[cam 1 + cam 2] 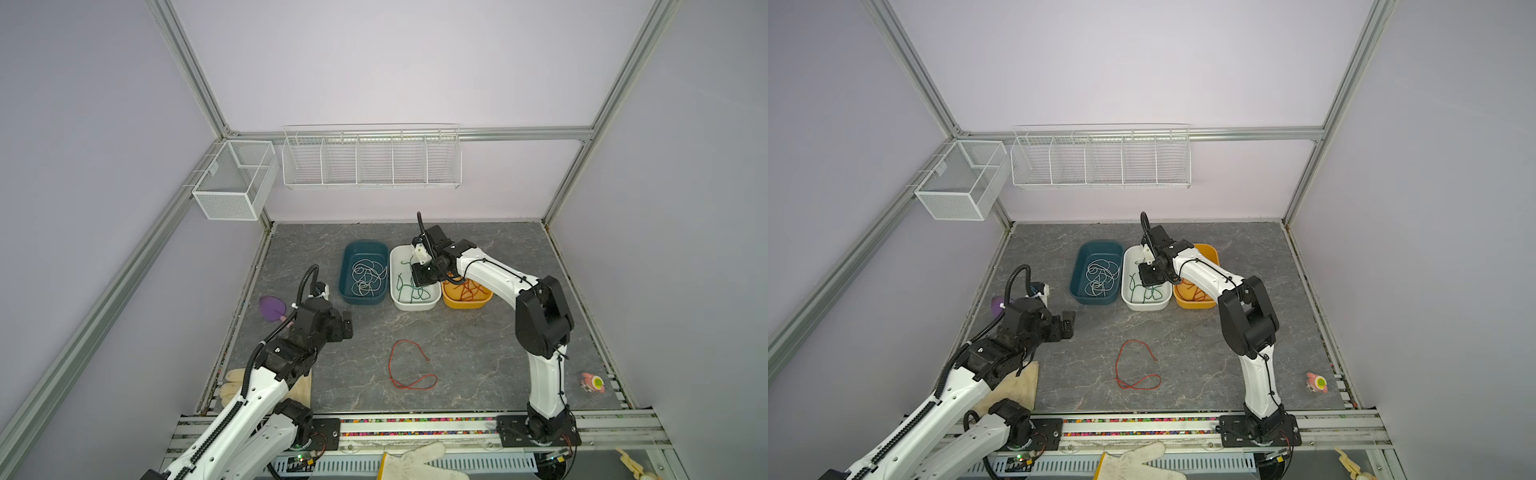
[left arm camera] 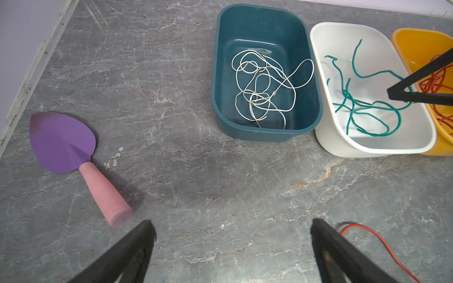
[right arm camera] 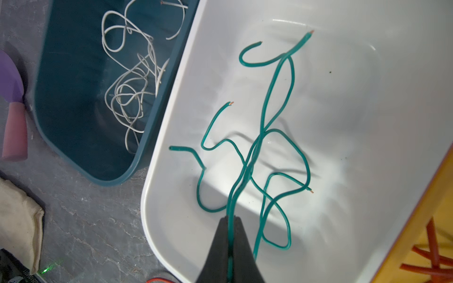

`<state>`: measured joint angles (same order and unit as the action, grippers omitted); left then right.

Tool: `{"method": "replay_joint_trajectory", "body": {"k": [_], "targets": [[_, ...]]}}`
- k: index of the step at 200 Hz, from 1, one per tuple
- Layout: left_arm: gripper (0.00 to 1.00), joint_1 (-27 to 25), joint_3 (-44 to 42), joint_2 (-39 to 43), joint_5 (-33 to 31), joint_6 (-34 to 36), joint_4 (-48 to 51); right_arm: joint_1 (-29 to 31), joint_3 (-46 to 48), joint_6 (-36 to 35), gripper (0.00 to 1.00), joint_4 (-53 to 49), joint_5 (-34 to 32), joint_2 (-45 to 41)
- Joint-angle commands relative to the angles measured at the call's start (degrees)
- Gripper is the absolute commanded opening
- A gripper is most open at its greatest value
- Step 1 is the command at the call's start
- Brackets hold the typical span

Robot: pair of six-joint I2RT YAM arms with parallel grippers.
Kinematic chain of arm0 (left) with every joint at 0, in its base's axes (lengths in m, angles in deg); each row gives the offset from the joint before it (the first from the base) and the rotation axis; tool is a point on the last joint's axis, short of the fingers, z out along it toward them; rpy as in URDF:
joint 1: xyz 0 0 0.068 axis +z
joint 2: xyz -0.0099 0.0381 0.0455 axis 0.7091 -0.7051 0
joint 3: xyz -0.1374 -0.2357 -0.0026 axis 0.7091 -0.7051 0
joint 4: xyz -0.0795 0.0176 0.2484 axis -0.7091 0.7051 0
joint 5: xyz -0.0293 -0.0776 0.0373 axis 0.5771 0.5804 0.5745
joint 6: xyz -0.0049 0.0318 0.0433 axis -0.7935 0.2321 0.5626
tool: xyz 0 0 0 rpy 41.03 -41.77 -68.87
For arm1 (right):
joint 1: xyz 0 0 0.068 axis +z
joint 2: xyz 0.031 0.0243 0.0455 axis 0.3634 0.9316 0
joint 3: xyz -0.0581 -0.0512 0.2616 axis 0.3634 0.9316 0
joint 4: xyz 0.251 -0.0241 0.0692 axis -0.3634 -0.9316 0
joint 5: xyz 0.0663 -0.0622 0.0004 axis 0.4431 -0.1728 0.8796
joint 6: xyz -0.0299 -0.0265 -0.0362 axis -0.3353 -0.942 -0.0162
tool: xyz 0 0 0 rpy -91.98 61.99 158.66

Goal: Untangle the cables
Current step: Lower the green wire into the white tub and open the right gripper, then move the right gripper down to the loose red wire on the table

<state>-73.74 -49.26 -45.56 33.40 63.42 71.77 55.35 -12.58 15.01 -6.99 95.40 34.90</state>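
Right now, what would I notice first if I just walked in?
Three tubs in a row at the back: a blue tub with white wires, a white tub where the right pincer pinches a green wire, and an orange tub with orange wires. In front, a red wire lies alone on the table.

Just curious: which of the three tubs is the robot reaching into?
The middle, white tub: the right end effector grips a green cable there. The blue tub and orange tub sit unattended.

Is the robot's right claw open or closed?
Shut. In its wrist view the right gripper pinches a green cable over the white tub.
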Motion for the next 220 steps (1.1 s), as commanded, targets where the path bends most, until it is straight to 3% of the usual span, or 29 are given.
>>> {"method": "replay_joint_trajectory", "body": {"k": [1,31,92,151,220], "targets": [[0.99,-0.3,-0.8,0.6,0.4,0.0,-0.4,-0.1,-1.0,-0.5,0.07,0.2,0.2,1.0],[0.99,-0.3,-0.8,0.4,0.4,0.1,-0.4,-0.1,-0.9,-0.4,0.14,-0.1,0.6,-0.2],[0.99,-0.3,-0.8,0.5,0.4,0.1,-0.4,-0.1,3.2,-0.7,0.43,-0.6,0.0,-7.7],[0.99,-0.3,-0.9,0.5,0.4,0.1,-0.4,3.5,21.9,-0.7,0.67,4.6,0.9,-24.2],[0.99,-0.3,-0.9,0.4,1.0,0.3,-0.5,14.2,44.1,0.2,0.96,7.0,-0.6,-43.3]]}}
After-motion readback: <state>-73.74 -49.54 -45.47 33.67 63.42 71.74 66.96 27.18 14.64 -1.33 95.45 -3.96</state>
